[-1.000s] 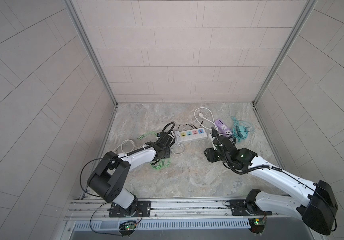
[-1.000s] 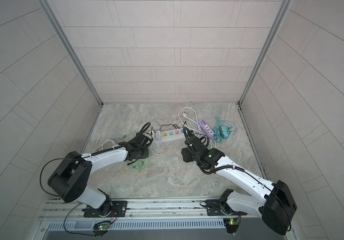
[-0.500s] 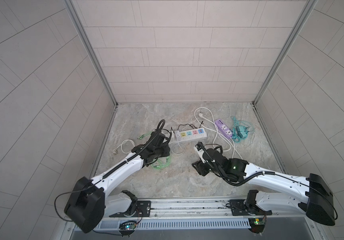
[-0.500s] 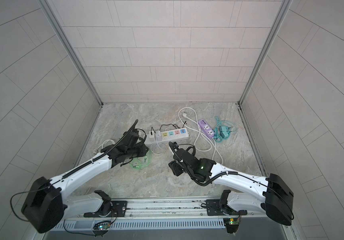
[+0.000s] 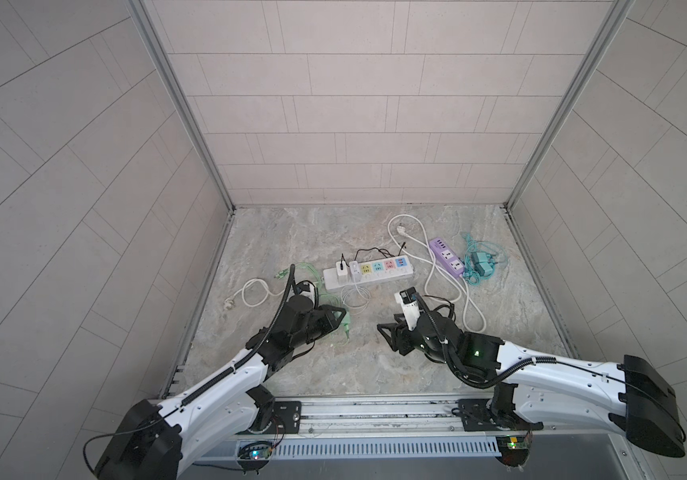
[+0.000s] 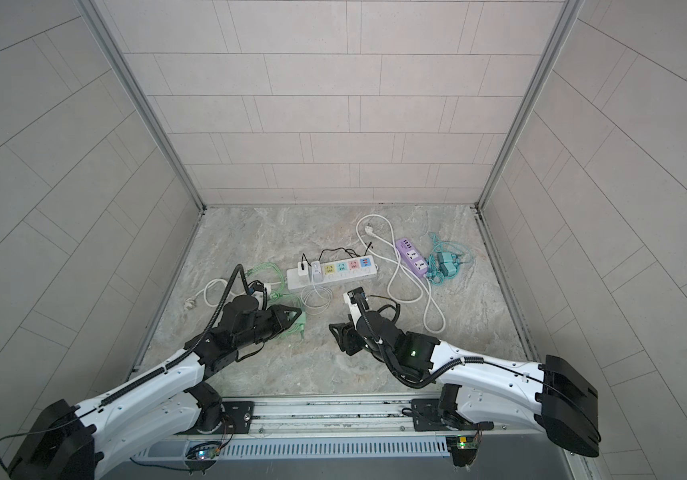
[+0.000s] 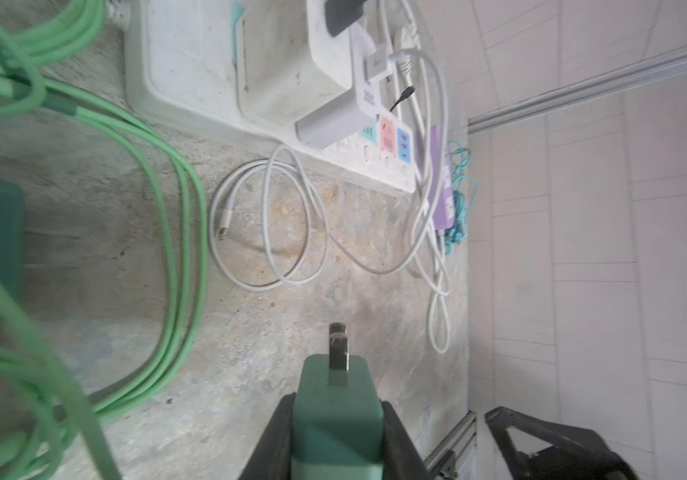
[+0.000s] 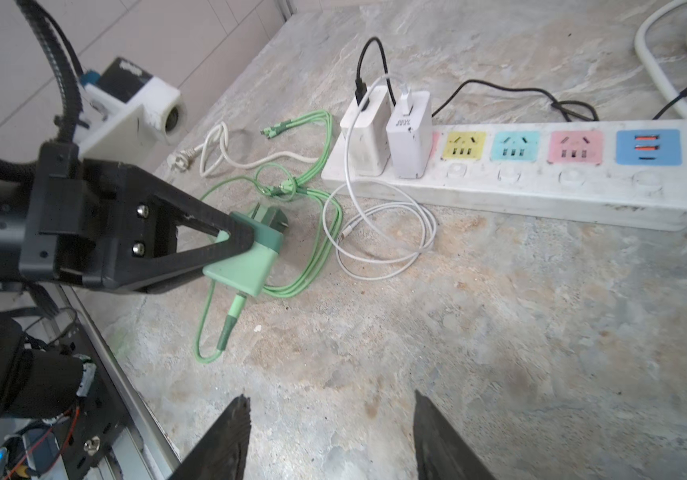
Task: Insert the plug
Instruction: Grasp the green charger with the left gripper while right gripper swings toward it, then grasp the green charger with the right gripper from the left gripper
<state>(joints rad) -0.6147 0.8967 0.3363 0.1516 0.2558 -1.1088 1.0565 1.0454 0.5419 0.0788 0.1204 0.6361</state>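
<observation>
My left gripper (image 7: 337, 405) is shut on a green plug (image 7: 333, 374), whose metal prongs point out past the fingertips. The right wrist view shows this plug (image 8: 246, 257) held a little above the floor, short of the white power strip (image 8: 541, 178). Its green cable (image 8: 312, 249) trails loosely underneath. The strip (image 5: 369, 276) has two white chargers (image 8: 387, 133) in its left end, then free yellow, teal and pink sockets. My right gripper (image 8: 330, 399) hangs open and empty over bare floor, and in a top view it (image 5: 385, 332) faces the left gripper (image 5: 341, 316).
A purple power strip (image 5: 445, 255) and a teal charger with tangled cable (image 5: 479, 264) lie at the back right. White cords loop across the floor (image 5: 437, 286), and a coiled white cable (image 8: 379, 237) lies in front of the strip. Tiled walls enclose three sides.
Both arms have drawn back from the white strip toward the near edge. The left gripper still carries the green plug, and the right gripper has swung left and lower.
</observation>
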